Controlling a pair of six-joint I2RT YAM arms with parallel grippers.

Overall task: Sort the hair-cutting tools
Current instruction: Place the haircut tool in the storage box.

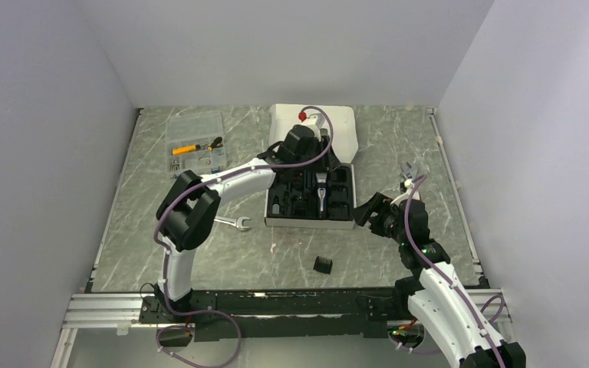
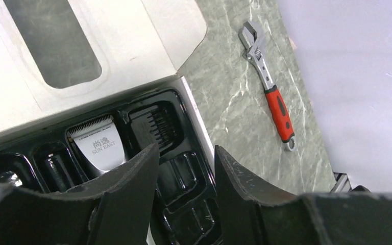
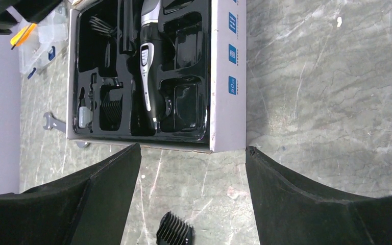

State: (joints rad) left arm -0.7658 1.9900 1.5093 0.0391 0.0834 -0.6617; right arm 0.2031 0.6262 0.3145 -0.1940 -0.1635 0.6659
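The left claw (image 2: 186,150) is hovering half-open and empty over the tray (image 2: 189,204) holding the clipper (image 2: 98,148), while the right claw (image 3: 194,148) is gaping wide beside the box's front right corner, holding still.

Setting: robotics lab test cell. Plain white panels (image 1: 46,153) wall in a grey marble-pattern table (image 1: 399,138) on three sides. Left arm (image 1: 234,175) and right arm (image 1: 449,295) are bolted to an aluminium rail (image 1: 100,310).
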